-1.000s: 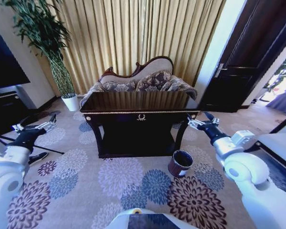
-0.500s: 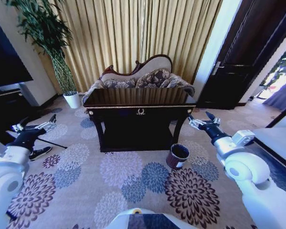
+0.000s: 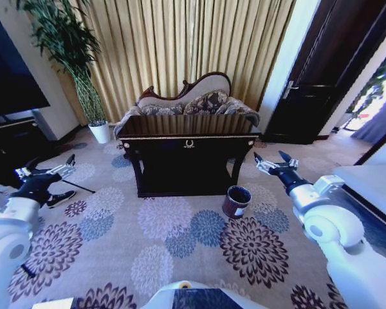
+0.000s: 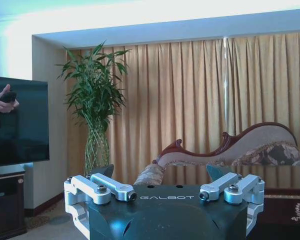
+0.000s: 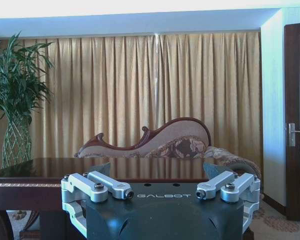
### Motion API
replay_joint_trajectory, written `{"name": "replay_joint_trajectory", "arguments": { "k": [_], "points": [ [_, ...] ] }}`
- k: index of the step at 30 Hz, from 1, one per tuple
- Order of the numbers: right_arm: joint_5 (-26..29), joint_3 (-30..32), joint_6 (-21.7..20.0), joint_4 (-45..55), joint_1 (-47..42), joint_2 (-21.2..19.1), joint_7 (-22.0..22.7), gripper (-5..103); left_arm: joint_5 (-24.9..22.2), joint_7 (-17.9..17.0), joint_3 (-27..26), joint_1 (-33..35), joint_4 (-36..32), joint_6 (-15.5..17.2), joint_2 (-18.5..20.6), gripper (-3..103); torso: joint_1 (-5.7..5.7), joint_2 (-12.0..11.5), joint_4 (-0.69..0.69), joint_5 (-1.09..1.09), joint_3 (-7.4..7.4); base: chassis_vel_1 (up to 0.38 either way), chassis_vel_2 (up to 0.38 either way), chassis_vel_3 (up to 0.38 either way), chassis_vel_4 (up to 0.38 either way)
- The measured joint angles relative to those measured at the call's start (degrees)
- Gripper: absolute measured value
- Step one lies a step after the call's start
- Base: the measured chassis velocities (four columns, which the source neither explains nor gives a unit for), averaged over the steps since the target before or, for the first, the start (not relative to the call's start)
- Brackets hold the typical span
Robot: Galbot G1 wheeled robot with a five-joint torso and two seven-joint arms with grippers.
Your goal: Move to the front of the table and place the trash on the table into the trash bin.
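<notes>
The long dark glossy table [image 3: 188, 125] stands ahead of me in the head view, some floor still between us. Its top also shows in the right wrist view [image 5: 50, 167]. The trash is out of view. On the carpet by the table's front right leg sits the round reddish-brown trash bin [image 3: 236, 201]. My left gripper [image 3: 48, 168] is held out low at the left, open and empty, as the left wrist view confirms [image 4: 160, 172]. At the right, level with the table's end, my right gripper [image 3: 275, 161] is open and empty too [image 5: 156, 170].
A carved sofa [image 3: 193, 103] stands behind the table against gold curtains. A tall plant in a white pot [image 3: 100, 132] is at the back left, near a TV on a black stand [image 3: 13, 71]. A dark door [image 3: 315, 96] is at the right. Flowered carpet lies before the table.
The whole head picture has shifted: the table and the bin now look smaller and farther off, so the camera has moved. Both grippers keep the same open pose.
</notes>
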Motion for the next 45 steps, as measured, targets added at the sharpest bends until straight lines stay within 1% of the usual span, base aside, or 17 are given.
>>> {"name": "replay_joint_trajectory", "arguments": {
  "k": [6, 11, 15, 17, 19, 23, 25, 28, 29, 33, 36, 37, 38, 40, 41, 43, 45],
  "points": [
    [0.2, -0.2, 0.0, -0.4, 0.5, -0.2, 0.0, 100, 0.0, 0.0, 0.2, 0.0, 0.0, 0.0, -0.1, 100, 0.0, 0.0, -0.02, 0.01, 0.0, 0.174, -0.22, -0.198, 0.189],
    [0.3, -0.3, 0.1, -0.6, 0.7, -0.3, 0.0, 100, 0.0, 0.0, 0.3, -0.1, 0.0, 0.0, -0.3, 100, -0.02, 0.0, 0.04, -0.01, -0.01, 0.19, -0.201, -0.164, 0.237],
    [0.3, -0.5, 0.2, -0.8, 0.7, -0.3, 0.0, 100, 0.0, 0.0, 0.5, -0.1, 0.0, 0.0, -0.8, 100, -0.02, 0.0, -0.04, -0.01, -0.01, 0.202, -0.187, -0.233, 0.155],
    [0.2, -0.8, 0.7, -0.9, 0.7, -0.2, 0.0, 100, 0.0, 0.0, 0.6, -0.1, 0.0, 0.0, -0.9, 100, -0.04, 0.0, -0.04, 0.0, -0.02, 0.171, -0.154, -0.215, 0.088],
    [-0.1, -1.2, 1.7, -1.2, 0.7, -0.1, 0.0, 100, 0.0, 0.0, 0.8, -0.1, 0.0, 0.0, -1.1, 100, -0.03, 0.0, 0.0, 0.0, -0.01, 0.195, -0.121, -0.183, 0.13],
    [-0.5, -1.6, 2.3, -1.4, 0.6, 0.1, 0.0, 100, 0.2, 0.0, 1.2, 0.0, 0.1, 0.0, -2.1, 100, -0.04, 0.0, 0.02, -0.04, -0.02, 0.099, -0.06, -0.093, 0.062],
    [-0.7, -1.6, 2.0, -1.4, 0.4, 0.1, 0.0, 100, 0.3, -0.1, 1.4, 0.2, 0.0, 0.0, -2.8, 100, -0.01, 0.0, -0.01, -0.01, 0.0, 0.0, 0.0, 0.0, 0.0],
    [-1.1, -1.5, 0.9, -1.5, 0.3, 0.0, 0.1, 100, 0.8, -0.1, 1.4, 0.4, -0.1, 0.0, -3.6, 100, 0.03, 0.0, -0.02, 0.02, 0.02, -0.017, -0.006, 0.033, 0.008],
    [-1.5, -1.4, -0.4, -1.8, 0.4, 0.0, 0.3, 100, 1.3, -0.1, 1.4, 0.5, -0.1, 0.0, -4.3, 100, 0.04, 0.0, 0.0, 0.02, 0.02, -0.025, 0.006, 0.055, 0.014],
    [-1.9, -1.3, -1.3, -2.6, 0.5, 0.1, 0.7, 100, 1.5, -0.1, 0.8, 0.8, 0.0, 0.1, -5.7, 100, 0.02, 0.0, 0.0, 0.0, 0.01, -0.006, 0.001, 0.014, 0.004],
    [-2.2, -0.8, -2.2, -4.0, 0.6, 0.5, 1.1, 100, 1.5, 1.3, 0.2, 1.7, -0.2, 0.3, -7.5, 100, 0.0, 0.0, 0.01, -0.02, 0.0, 0.0, 0.0, 0.0, 0.0],
    [-2.1, -0.2, -2.5, -4.9, 0.6, 0.8, 0.4, 100, 1.5, 2.8, -0.2, 2.2, -0.2, 0.2, -8.5, 100, 0.0, 0.0, 0.01, -0.01, 0.0, 0.0, 0.0, 0.0, 0.0],
    [-2.1, -0.2, -2.5, -4.9, 0.6, 0.8, 0.4, 100, 1.5, 2.8, -0.2, 2.2, -0.2, 0.2, -8.5, 100, 0.0, 0.0, 0.01, -0.01, 0.0, 0.0, 0.0, 0.0, 0.0],
    [-2.1, 1.4, -1.8, -7.3, 0.5, 1.2, -3.8, 100, 1.6, 5.7, -0.5, 2.7, -0.1, -0.4, -9.7, 100, 0.0, 0.0, 0.01, -0.01, 0.0, 0.0, 0.0, 0.0, 0.0],
    [-2.1, 1.4, -1.8, -7.3, 0.5, 1.2, -3.8, 100, 1.6, 5.7, -0.5, 2.7, -0.1, -0.4, -9.7, 100, 0.0, 0.0, 0.01, -0.01, 0.0, 0.0, 0.0, 0.0, 0.0],
    [-2.2, 2.9, 0.8, -9.9, 0.2, 1.6, -8.1, 100, 1.7, 7.8, -0.5, 2.8, 0.3, -1.5, -10.0, 100, 0.0, 0.0, -0.01, 0.02, 0.0, 0.0, 0.0, 0.0, 0.0],
    [-1.5, 3.7, 1.7, -10.7, -0.1, 1.8, -9.0, 100, 1.7, 8.2, -0.2, 2.7, 0.6, -1.8, -9.7, 100, 0.0, 0.0, 0.0, 0.01, 0.0, 0.0, 0.0, 0.0, 0.0]
  ]
}}
